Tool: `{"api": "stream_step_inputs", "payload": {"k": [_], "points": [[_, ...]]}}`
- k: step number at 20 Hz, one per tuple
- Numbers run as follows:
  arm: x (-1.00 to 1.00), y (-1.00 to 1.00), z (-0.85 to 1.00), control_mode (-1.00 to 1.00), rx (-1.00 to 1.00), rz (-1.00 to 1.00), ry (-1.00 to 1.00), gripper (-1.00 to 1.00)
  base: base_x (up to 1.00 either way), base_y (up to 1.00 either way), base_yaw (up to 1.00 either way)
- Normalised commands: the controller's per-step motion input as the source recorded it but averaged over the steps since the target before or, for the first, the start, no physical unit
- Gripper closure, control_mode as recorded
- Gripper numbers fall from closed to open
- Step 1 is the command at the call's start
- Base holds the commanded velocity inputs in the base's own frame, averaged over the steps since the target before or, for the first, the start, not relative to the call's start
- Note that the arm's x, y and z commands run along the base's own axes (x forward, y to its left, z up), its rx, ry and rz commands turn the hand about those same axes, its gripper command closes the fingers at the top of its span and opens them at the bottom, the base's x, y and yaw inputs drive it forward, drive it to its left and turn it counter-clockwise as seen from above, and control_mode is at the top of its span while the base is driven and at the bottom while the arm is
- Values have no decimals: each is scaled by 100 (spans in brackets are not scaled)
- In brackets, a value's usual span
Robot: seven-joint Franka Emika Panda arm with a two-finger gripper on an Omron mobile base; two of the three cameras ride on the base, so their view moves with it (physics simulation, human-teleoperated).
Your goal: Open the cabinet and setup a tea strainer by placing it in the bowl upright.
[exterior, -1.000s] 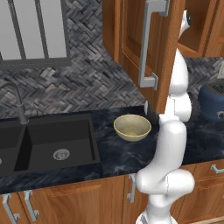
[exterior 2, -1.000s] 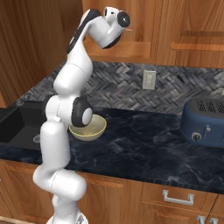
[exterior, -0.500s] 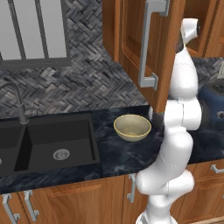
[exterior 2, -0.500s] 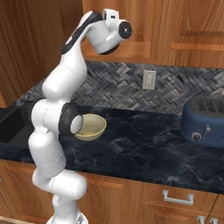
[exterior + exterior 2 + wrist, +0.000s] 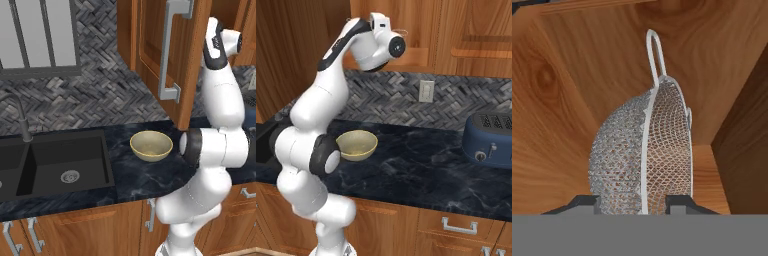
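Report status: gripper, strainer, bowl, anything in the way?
Gripper inside open cabinet, fingertips either side of strainer, grip unconfirmed. Bowl empty on counter. Nothing blocking.

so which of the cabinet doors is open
The wall-hung cabinet door with the long silver bar handle is swung open above the bowl; the lower doors are shut.

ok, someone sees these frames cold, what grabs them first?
Probably the tea strainer in the hand view: a wire-mesh basket sitting upright inside the wooden cabinet, between the gripper fingertips, jaws close on either side. Next, the white arm reaching up past the open cabinet door. Below it, the empty pale bowl sits on the dark counter beside the black sink.
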Motion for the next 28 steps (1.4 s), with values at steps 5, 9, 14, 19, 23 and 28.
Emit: {"api": "stream_step_inputs", "payload": {"k": [5,9,14,19,23,28], "points": [[-78,-15,7,-100,0,-4,0,100,0,0,0],[-88,-19,4,-100,0,-5,0,100,0,0,0],[-93,-19,-2,-100,0,-6,3,100,0,0,0],[-100,-21,-17,-100,0,-6,5,100,0,0,0],[-98,-15,-25,-100,0,-5,4,100,0,0,0],[-99,-5,-25,-100,0,-4,6,100,0,0,0]]}}
